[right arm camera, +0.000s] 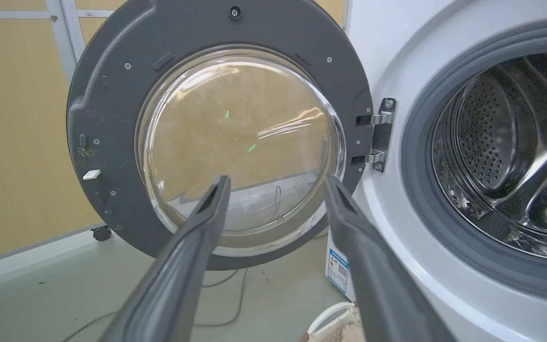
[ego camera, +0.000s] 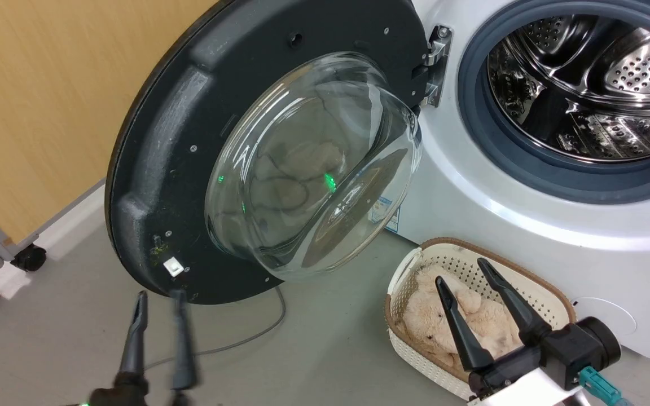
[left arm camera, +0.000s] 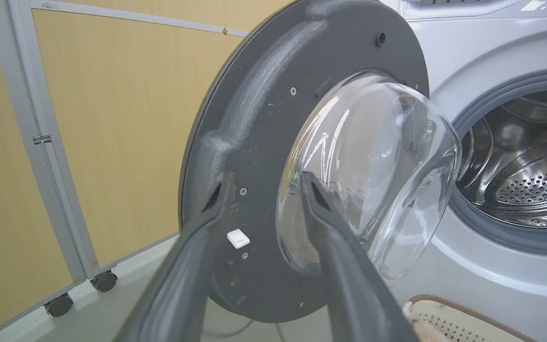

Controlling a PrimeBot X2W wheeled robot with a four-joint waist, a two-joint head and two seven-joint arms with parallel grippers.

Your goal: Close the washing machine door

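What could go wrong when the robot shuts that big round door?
The left gripper is open by the lower edge of the washing machine door; its thin fingers might slide off the rim. The right gripper hangs over the basket, maybe in the swing path, so the door could bump it.

left claw (ego camera: 160,294): spread, empty | right claw (ego camera: 461,270): spread, empty

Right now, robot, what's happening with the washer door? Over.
Left end effector open, by lower edge of round black-rimmed glass-centred washing machine door. Door wide open. Right end effector open, over white perforated basket on floor.
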